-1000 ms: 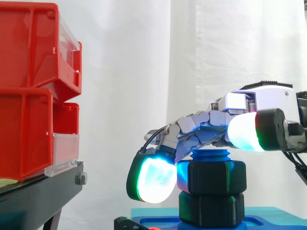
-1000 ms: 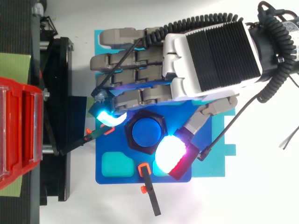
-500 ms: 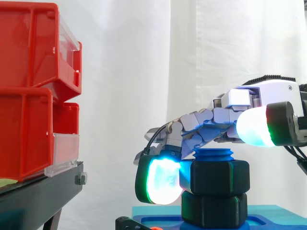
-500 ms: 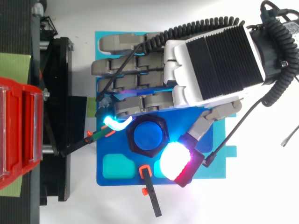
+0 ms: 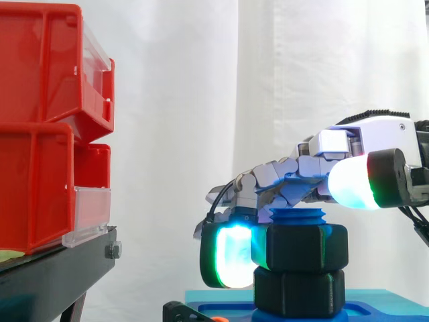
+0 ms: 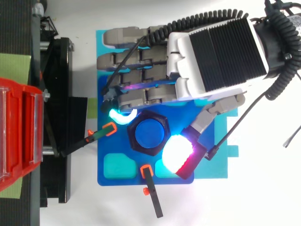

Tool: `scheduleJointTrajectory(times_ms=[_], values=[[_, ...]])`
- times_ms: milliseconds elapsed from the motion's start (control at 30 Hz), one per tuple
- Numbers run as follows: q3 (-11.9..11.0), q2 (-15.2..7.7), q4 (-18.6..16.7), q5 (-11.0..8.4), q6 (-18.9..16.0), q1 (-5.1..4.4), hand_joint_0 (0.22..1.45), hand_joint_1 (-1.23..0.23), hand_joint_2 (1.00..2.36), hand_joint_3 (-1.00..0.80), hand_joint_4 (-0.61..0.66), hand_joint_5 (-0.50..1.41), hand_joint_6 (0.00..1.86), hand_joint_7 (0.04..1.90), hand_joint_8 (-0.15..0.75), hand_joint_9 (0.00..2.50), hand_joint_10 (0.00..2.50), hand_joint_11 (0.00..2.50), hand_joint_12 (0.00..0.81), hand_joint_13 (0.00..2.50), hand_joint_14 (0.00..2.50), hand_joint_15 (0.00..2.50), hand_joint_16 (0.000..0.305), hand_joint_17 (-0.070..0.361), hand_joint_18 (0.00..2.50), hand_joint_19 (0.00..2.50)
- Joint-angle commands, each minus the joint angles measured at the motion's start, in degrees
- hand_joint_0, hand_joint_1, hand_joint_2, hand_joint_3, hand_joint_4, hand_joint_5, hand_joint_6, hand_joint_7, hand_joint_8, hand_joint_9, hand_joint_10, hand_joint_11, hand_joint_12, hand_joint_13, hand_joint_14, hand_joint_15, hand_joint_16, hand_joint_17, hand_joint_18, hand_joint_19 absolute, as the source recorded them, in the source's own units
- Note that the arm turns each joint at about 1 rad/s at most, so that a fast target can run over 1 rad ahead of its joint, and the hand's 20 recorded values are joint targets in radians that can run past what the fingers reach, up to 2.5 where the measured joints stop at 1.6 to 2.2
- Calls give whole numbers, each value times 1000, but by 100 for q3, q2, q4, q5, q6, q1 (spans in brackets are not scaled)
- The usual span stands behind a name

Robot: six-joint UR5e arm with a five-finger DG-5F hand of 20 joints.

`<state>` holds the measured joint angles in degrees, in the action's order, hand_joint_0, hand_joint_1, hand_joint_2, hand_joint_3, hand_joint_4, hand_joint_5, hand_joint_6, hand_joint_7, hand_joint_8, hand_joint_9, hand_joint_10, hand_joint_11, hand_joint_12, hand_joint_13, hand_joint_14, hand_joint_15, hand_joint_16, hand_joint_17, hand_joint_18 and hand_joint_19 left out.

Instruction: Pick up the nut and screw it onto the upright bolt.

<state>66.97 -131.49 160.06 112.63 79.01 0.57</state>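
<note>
A: What sat at 9 o'clock in the top view?

B: Stacked red bins on a black stand, with a green mat beneath them. In the side view a white curtain hung behind.

A: Centre of the top view?

B: A blue plate lay on a teal sheet. One orange-tipped black clamp sat at the plate's 6 o'clock edge. A second clamp sat at its 9 o'clock edge.

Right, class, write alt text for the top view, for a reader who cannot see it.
Seen from above, a robot hand reaches in from the upper right over a blue plate, close beside a black hexagonal nut sitting on a blue bolt. At the left edge are red bins on a black stand.
</note>
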Motion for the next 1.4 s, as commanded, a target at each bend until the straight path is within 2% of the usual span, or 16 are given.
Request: scheduleJointTrajectory(times_ms=[0, 367, 900, 967, 1033, 1200, 1267, 1367], values=[[0, 0, 42, 4, 0, 30, 470, -109, 1000, -500, 165, -52, 503, 1326, 272, 650, 0, 0, 307, 371, 0, 0, 38, 85, 2, 0], [0, 0, 60, 57, 26, 66, 478, -134, 1000, -500, 159, -19, 500, 1419, 275, 721, 0, 0, 296, 426, 0, 0, 35, 79, 51, 0], [-9, 0, 25, 83, 35, 92, 476, -135, 1000, -500, 164, -18, 574, 1281, 279, 795, 0, 0, 286, 470, 0, 0, 34, 75, 100, 0], [-9, 0, 25, 145, 35, 118, 474, -123, 1000, -500, 147, -18, 501, 1404, 275, 784, 0, 0, 288, 468, 0, 0, 34, 76, 98, 0], [-35, 0, 42, 171, 35, 127, 468, -111, 1000, -500, 150, -58, 504, 1252, 271, 755, 0, 0, 291, 451, 0, 0, 36, 80, 85, 0], [-158, 9, 113, 277, 35, 171, 456, -99, 1000, -500, 245, -109, 504, 1007, 257, 691, 0, 0, 304, 426, 0, 0, 39, 88, 53, 0], [-290, 9, 271, 356, 35, 215, 449, -98, 1000, -500, 243, -124, 504, 934, 254, 667, 0, 0, 309, 409, 0, 0, 41, 92, 43, 0], [-404, 18, 535, 365, 53, 259, 438, -99, 1000, -500, 221, -146, 503, 846, 245, 617, 0, 0, 317, 376, 0, 0, 44, 99, 6, 0]])
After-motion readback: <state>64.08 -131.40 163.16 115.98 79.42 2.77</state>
